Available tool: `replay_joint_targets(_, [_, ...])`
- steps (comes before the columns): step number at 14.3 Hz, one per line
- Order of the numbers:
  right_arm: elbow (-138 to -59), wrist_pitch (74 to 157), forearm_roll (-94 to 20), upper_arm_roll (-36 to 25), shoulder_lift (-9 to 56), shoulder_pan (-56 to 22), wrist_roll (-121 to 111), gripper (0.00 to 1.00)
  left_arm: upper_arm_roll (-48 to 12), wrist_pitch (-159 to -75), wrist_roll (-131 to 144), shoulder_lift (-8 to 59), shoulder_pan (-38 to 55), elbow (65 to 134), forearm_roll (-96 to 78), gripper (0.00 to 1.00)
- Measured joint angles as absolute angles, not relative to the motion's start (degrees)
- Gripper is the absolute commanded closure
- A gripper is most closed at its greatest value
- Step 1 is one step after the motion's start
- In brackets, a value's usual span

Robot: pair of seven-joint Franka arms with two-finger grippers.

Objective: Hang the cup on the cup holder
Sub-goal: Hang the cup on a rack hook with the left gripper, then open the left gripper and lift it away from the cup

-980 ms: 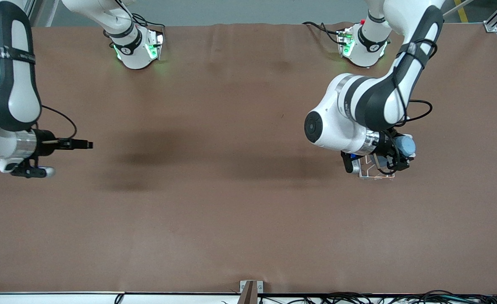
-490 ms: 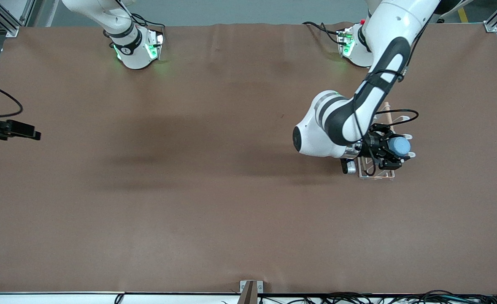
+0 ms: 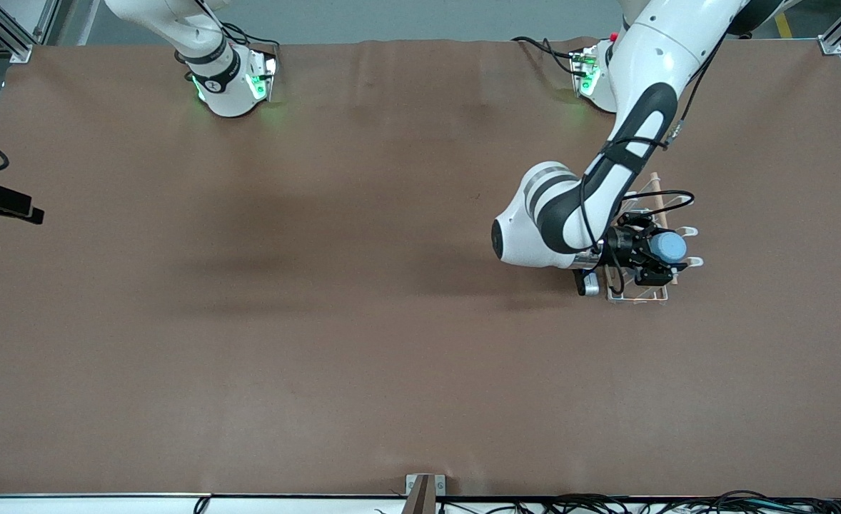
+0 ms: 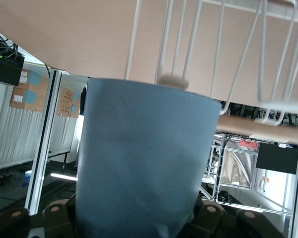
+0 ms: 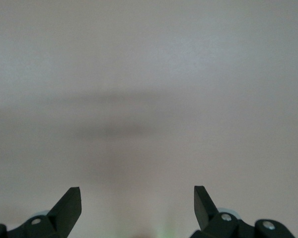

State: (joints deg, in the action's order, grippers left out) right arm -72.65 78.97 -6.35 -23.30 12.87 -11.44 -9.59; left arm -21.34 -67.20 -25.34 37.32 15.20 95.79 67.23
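Fingers of my left gripper [image 3: 655, 258] are clamped round the cup [image 3: 672, 247], which I'm holding over the cup holder [image 3: 638, 294] toward the left arm's end of the table [image 3: 363, 343]. Front view: cup is upside down w/ its closed end up toward the camera, so I judge the mouth faces down at the prongs, the way it has to go on. Wooden rod [image 3: 656, 187] sticks out from under my forearm. Right arm is rising; its dark gripper shows at the right arm's edge of the table.

Left wrist view: cup [image 4: 139, 163] fills the frame, seated deep in my grip b/c a smooth tapered tumbler w/o handle would slip otherwise. One capped prong tip [image 4: 172, 81] sits right at the cup's rim, other white wire loops beside it, rod [image 4: 260, 128] just next to the cup. Can't tell if the prong is inside the mouth yet; I'd guess hanging is close but not done.

Right wrist view: right gripper [image 5: 137, 203] has its two tips spread wide, nothing btwn them, only blurred pale surface ahead.
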Motion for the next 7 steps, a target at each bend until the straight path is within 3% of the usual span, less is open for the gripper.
replay_joint_targets(1, [-72.50, 78.97, -5.87, -23.29, 12.03, -11.40, -9.57, 0.00, -21.35, -67.20, -24.17, 38.09, 15.26, 95.86, 67.23, 0.58])
replay_joint_targets(2, [-72.50, 78.95, -5.62, -23.24, 11.15, -11.26, -9.56, 0.00, -21.36, -67.20, -23.29, 38.67, 15.33, 95.87, 67.24, 0.45])
replay_joint_targets(3, [-72.50, 78.86, -5.56, -22.95, 10.44, -10.93, -9.56, 0.00, -21.37, -67.20, -22.56, 39.04, 15.36, 95.87, 67.24, 0.28])
replay_joint_targets(4, [-72.53, 78.78, -5.37, -22.10, 9.90, -10.29, -9.56, 0.00, -21.37, -67.20, -22.14, 39.32, 15.35, 95.88, 67.24, 0.00])
replay_joint_targets(7, [-72.89, 78.77, -3.19, -14.77, 8.49, -4.90, -9.08, 0.00, -21.37, -67.20, -19.55, 39.52, 15.24, 95.86, 67.23, 0.00])
